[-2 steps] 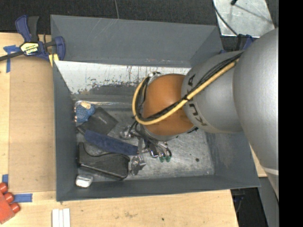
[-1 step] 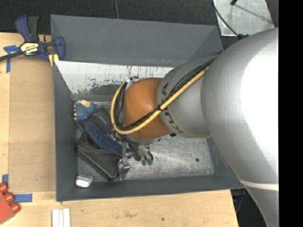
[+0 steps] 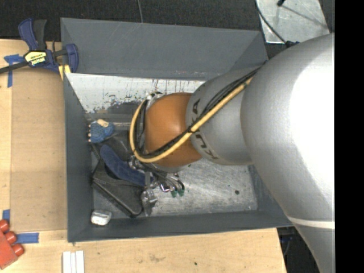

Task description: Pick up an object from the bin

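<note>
Hand (image 3: 151, 193) low in the grey bin (image 3: 77, 152), at the right edge of a black flat object (image 3: 114, 191).
A blue cloth-like piece (image 3: 120, 166) lies across the black object's far side, just left of the hand (released or clenched, I cannot tell); a small blue thing with a tan tip (image 3: 101, 131) lies farther back, a small white piece (image 3: 100, 217) in the near-left corner.

Bystanders in my bin (image 3: 77, 152): a small white-and-grey piece (image 3: 100, 217) lies alone in the near left corner, while a blue thing with a tan tip (image 3: 101, 129) rests farther back by the left wall, well apart from it.
</note>
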Tool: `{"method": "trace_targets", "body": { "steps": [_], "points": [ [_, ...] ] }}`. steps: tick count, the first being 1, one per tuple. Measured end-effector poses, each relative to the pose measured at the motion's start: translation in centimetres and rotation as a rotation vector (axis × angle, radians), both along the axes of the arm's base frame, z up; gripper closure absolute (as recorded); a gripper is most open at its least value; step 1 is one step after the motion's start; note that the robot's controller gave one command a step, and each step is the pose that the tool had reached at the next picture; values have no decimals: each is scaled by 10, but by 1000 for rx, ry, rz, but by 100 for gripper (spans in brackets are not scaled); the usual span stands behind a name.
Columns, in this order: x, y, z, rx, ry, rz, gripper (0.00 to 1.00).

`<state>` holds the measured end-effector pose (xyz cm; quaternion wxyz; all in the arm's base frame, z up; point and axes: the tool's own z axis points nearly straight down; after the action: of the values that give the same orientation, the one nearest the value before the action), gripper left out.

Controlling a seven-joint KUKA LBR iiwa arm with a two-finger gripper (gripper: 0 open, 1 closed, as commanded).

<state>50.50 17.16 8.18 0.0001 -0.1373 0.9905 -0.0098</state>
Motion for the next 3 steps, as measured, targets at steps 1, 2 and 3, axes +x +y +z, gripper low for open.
{"method": "trace_targets", "body": {
  "steps": [1,2,3],
  "points": [
    [0,0,0,-1,0,3,100],
    [1,-7,3,9,7,-5,100],
    [2,-14,23,11,2,-12,100]
  ]
}}
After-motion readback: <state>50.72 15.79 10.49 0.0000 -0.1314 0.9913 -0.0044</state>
